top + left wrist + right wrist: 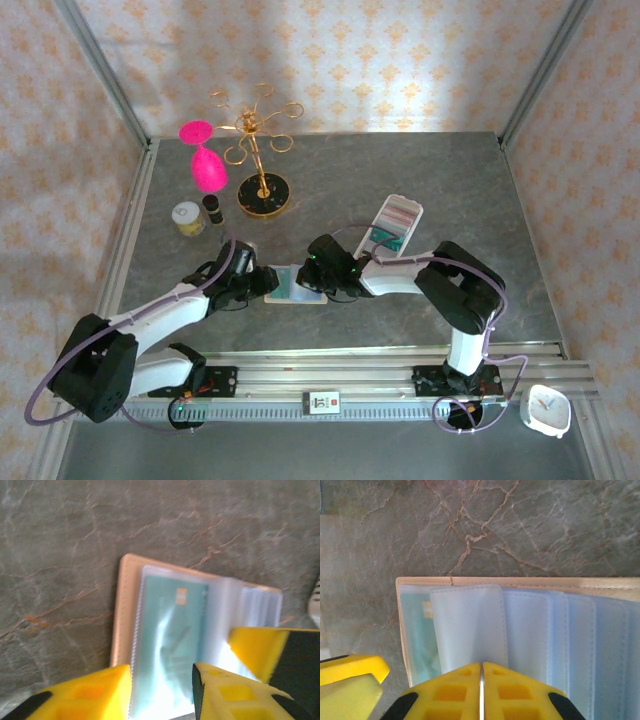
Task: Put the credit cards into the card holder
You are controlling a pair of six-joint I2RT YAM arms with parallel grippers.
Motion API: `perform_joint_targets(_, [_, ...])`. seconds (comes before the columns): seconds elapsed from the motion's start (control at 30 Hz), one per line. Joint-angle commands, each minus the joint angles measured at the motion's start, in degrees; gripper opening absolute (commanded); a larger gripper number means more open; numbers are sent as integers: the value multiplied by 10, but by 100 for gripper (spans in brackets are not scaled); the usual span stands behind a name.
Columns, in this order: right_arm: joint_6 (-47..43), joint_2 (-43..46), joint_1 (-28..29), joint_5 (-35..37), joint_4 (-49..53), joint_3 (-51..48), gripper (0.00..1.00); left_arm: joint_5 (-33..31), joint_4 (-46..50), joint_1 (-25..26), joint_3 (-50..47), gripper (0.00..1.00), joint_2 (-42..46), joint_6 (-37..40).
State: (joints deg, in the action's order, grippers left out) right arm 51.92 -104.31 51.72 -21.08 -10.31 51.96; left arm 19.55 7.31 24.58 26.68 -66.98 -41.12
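Observation:
The card holder [295, 284] lies open on the grey table, with a beige cover [125, 610] [520, 581] and clear sleeves. A teal credit card [172, 630] [417, 635] sits in its end sleeve. My left gripper [262, 283] [161, 672] is open, its yellow fingers straddling that sleeve. My right gripper [325, 275] [481, 664] is shut on the edge of a clear sleeve [467, 625], which stands lifted off the others. More credit cards [393, 222], pink and teal on top, lie stacked behind the right gripper.
At the back left stand a gold rack [262, 150], a pink glass [203, 160], a small jar [187, 217] and a dark bottle [213, 207]. A white clock [546, 408] sits by the right arm's base.

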Motion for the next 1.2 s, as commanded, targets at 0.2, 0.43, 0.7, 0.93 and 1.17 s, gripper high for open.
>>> perform_joint_targets(0.2, [28,-12,4,-11,-52,-18,8,99,-29,-6,22,35,-20,-16])
perform_joint_targets(0.43, [38,-1,4,-11,-74,-30,7,127,-57,-7,22,31,-67,-12])
perform_joint_targets(0.7, [42,1,4,-12,-81,-32,5,143,-71,-6,25,30,-91,-9])
perform_joint_targets(0.93, [42,5,4,-14,-89,-31,4,147,-71,-6,22,26,-106,-1])
perform_joint_targets(1.17, [42,9,4,-16,-95,-33,4,149,-77,-5,10,22,-119,4])
